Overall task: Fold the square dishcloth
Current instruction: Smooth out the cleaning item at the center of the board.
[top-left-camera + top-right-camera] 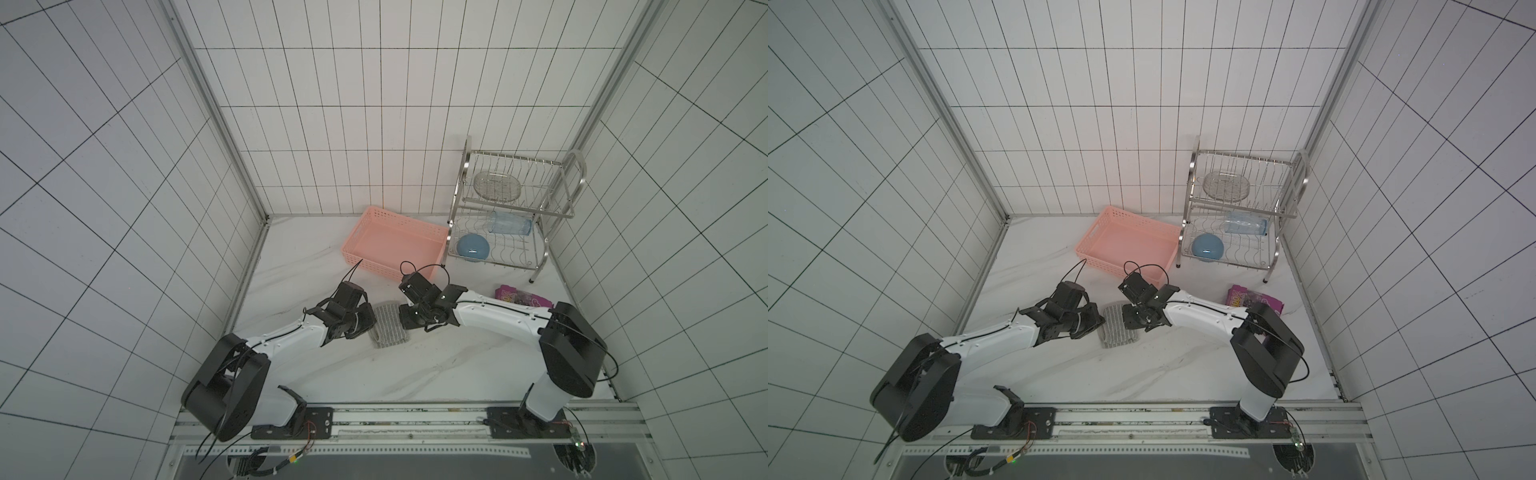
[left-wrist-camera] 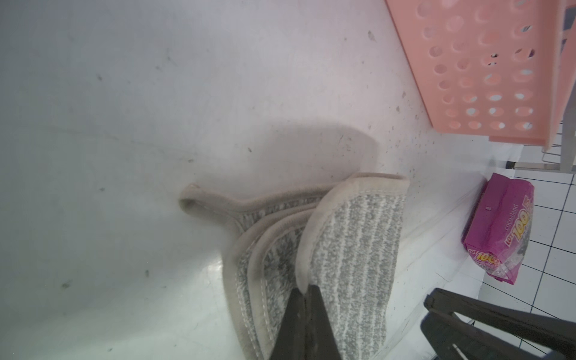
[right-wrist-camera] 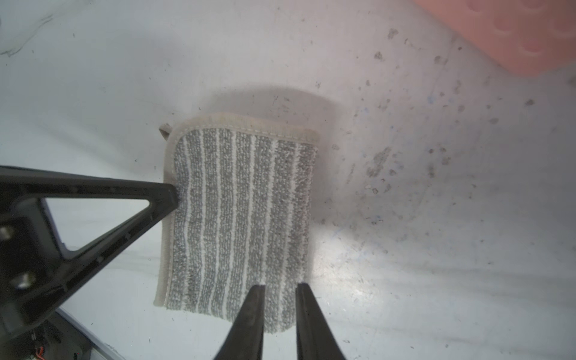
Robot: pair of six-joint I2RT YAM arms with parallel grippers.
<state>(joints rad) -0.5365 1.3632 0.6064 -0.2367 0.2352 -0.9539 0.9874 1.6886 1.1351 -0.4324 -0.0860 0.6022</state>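
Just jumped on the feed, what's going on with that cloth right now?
Both arms are working on the square dishcloth, which lies on the white table near the pink basket and is already doubled over into layers. The left gripper has its jaws shut on one edge of the cloth. The right gripper is down at a neighbouring edge, with its jaws slightly apart over the fabric and no clear grip. The purple snack packet lies untouched to the side.

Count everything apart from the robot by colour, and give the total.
Pink: 1, the basket
Blue: 2, the bowl and the tumbler
Grey striped: 1, the dishcloth
Purple: 1, the snack packet
Clear: 1, the oval dish
Silver: 1, the wire dish rack
Total: 7
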